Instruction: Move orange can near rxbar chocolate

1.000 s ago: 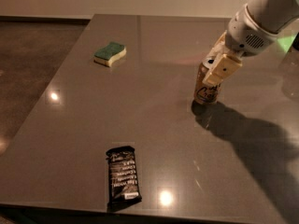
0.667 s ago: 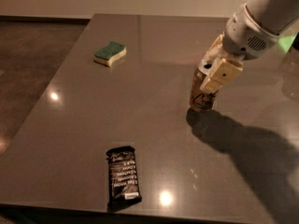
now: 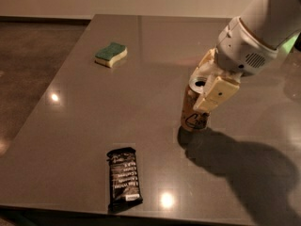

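Can [image 3: 194, 117] and claw [image 3: 205, 85] meet on the right half of the desk [image 3: 117, 107], so take the can as your reference for everything else. You see it standing upright, orange-tan with dark script on its lower side and a silver top whose opening shows as a dark hole. The claw is clenched on the can near its top: one cream finger [image 3: 215, 94] lies down the side facing you, covering the upper part of the label, and the other finger peeks out behind the rim on the far side. Above and to the right of the can, the white arm [image 3: 251, 41] slants up out of view at the top right corner. You cannot tell whether the can's base rests on the desk or sits just above it; its dark shadow [image 3: 235, 164] begins right at the base and spreads toward the near right. The snack bar [image 3: 124, 178] lies flat well apart from the can, toward the near left, close to the desk's front edge, its black wrapper showing rows of white text and its long side running roughly front to back. The sponge [image 3: 111, 54], green on top and yellow below, lies well apart from the can on the far left.
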`<action>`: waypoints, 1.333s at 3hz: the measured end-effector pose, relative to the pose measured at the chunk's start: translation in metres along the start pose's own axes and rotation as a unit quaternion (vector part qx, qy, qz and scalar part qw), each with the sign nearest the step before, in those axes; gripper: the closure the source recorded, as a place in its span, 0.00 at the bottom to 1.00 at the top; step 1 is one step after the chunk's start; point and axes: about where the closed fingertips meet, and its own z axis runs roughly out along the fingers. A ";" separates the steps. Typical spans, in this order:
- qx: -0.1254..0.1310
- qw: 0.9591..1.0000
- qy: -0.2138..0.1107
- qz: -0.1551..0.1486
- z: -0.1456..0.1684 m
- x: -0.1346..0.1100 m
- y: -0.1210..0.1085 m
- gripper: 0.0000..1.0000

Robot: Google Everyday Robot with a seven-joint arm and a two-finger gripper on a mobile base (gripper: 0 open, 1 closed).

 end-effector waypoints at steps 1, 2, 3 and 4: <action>-0.028 0.998 -0.019 -0.044 0.011 -0.025 0.035 1.00; -0.041 0.996 -0.028 -0.070 0.021 -0.038 0.053 1.00; -0.046 0.992 -0.036 -0.109 0.033 -0.046 0.070 0.98; -0.044 0.989 -0.037 -0.133 0.037 -0.049 0.080 0.76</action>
